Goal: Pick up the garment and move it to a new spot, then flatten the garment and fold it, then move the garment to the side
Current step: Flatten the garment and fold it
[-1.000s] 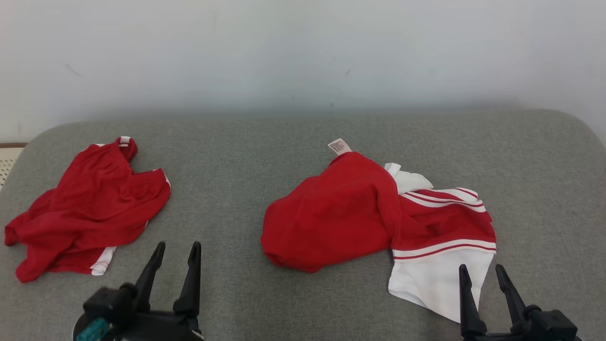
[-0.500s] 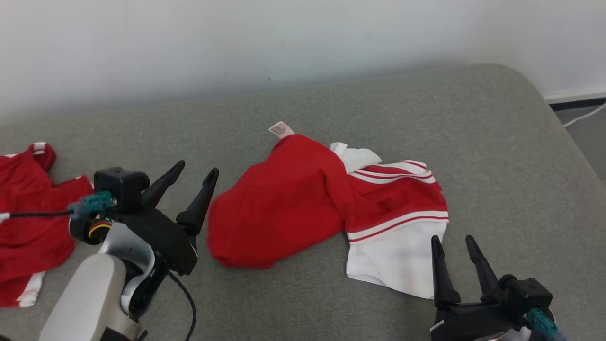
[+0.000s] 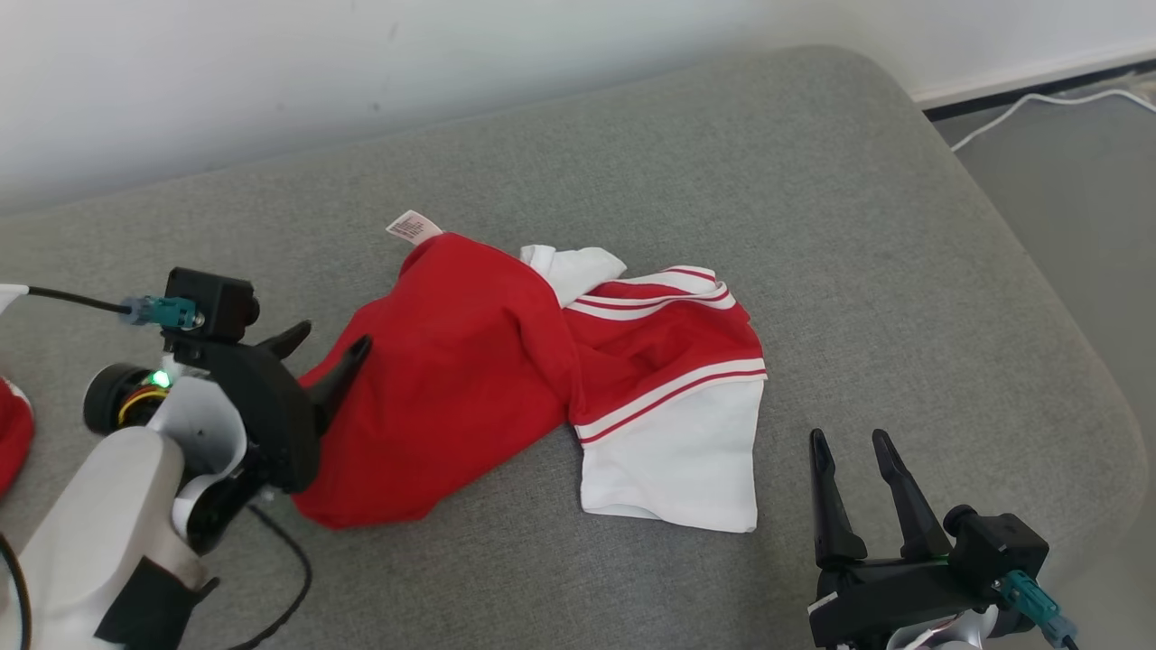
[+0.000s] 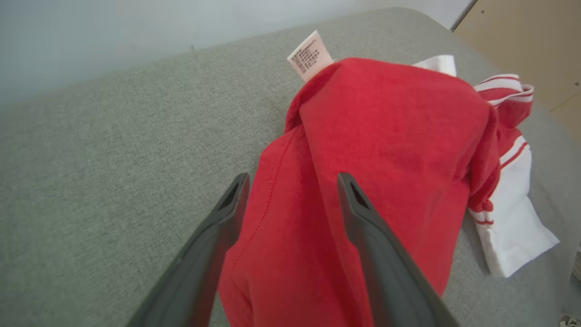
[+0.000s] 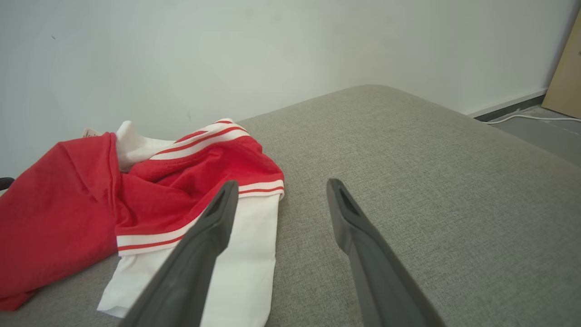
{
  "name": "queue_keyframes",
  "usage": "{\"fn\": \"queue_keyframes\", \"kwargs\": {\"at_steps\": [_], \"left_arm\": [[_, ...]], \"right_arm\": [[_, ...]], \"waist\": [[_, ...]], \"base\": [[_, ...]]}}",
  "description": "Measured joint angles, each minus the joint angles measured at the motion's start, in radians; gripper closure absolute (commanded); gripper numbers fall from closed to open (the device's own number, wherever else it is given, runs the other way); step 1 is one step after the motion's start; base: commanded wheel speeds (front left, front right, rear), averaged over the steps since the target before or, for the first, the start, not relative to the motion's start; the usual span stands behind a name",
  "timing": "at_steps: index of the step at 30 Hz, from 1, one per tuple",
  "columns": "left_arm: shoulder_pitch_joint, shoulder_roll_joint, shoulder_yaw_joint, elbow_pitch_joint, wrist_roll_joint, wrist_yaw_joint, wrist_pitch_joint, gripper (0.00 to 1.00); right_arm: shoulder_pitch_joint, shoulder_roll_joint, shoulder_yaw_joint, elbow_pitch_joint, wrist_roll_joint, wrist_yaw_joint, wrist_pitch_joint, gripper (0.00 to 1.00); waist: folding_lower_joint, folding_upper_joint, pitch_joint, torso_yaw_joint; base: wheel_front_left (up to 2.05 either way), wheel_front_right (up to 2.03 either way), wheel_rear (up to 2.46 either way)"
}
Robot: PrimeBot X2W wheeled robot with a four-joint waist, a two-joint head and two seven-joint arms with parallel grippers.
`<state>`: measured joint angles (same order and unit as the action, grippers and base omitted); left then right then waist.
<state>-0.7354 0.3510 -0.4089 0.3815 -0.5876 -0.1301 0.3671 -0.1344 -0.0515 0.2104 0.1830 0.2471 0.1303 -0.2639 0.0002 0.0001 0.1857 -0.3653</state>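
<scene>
The garment (image 3: 470,361) is a crumpled red shirt with a white sleeve and red-white stripes, lying mid-cushion with a white label (image 3: 413,226) at its far edge. My left gripper (image 3: 332,336) is open at the shirt's left edge. In the left wrist view its fingers (image 4: 292,177) straddle a red fold of the garment (image 4: 399,136) without closing on it. My right gripper (image 3: 847,438) stands open above the cushion, just right of the white sleeve. In the right wrist view that gripper (image 5: 282,183) holds nothing, and the garment (image 5: 68,195) lies to its left.
The grey cushion (image 3: 813,226) rounds off at the right, with floor and a white cable (image 3: 1039,99) beyond. A white wall runs behind. A second red garment (image 3: 11,433) peeks in at the far left edge. A tan panel (image 4: 535,41) stands past the cushion.
The head camera has swung right, shifting the whole picture left. My left arm has lowered and reached forward to the shirt's left edge. The garment itself has not moved.
</scene>
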Motion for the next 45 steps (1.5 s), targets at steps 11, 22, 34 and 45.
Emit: {"fn": "queue_keyframes", "kwargs": {"at_steps": [11, 22, 34, 45], "left_arm": [[-0.011, 0.017, -0.060, 0.146, -0.043, 0.000, 0.033, 0.00], [-0.051, 0.020, -0.113, 0.206, -0.054, 0.000, -0.052, 1.00], [0.014, 0.031, -0.046, 0.034, -0.073, 0.030, -0.345, 1.00], [0.441, 0.027, 0.011, -0.335, -0.073, 0.225, -0.538, 1.00]], "right_arm": [[-0.016, 0.000, 0.002, 0.011, 0.000, 0.000, 0.000, 0.00], [-0.019, 0.000, -0.005, 0.018, -0.010, 0.000, 0.000, 0.00], [0.013, 0.001, -0.033, 0.007, -0.028, 0.000, 0.000, 0.00], [0.048, 0.001, -0.060, 0.002, -0.036, 0.000, 0.000, 0.00]], "waist": [[-0.0002, 0.0000, 0.018, -0.014], [-0.0001, 0.0000, 0.017, 0.007], [-0.0002, -0.0001, -0.022, 0.065], [-0.0002, -0.0002, -0.044, 0.155]], "base": [[0.00, 0.00, 0.00], [0.00, 0.00, 0.00], [0.00, 0.00, 0.00], [0.00, 0.00, 0.00]]}}
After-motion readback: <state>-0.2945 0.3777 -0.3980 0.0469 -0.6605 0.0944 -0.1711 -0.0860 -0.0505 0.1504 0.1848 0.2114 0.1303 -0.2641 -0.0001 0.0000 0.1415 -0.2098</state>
